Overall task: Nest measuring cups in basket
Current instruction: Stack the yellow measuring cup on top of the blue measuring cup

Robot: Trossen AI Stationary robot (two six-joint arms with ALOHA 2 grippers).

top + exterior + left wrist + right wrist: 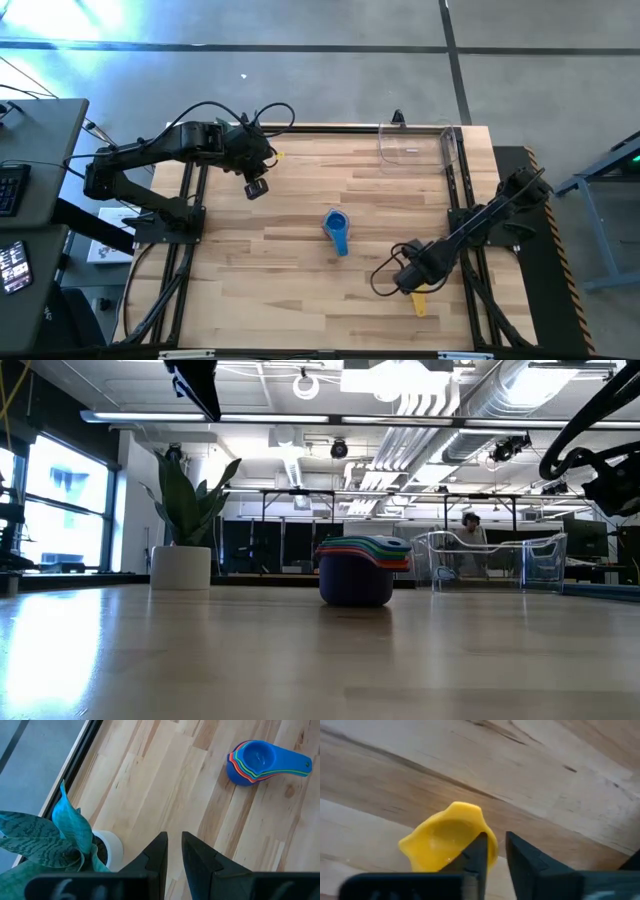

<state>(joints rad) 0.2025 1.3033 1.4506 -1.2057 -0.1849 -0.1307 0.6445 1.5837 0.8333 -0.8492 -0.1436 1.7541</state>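
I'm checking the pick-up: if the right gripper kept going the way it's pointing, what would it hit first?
Most likely the yellow measuring cup: the right gripper points down at the table, one finger at the cup's rim.

the yellow cup (447,837) sits partly behind the right claw (493,851) – its handle hidden.

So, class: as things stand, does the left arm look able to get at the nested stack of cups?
Probably yes: bare table lies between the left end effector and the stack, with nothing in between.
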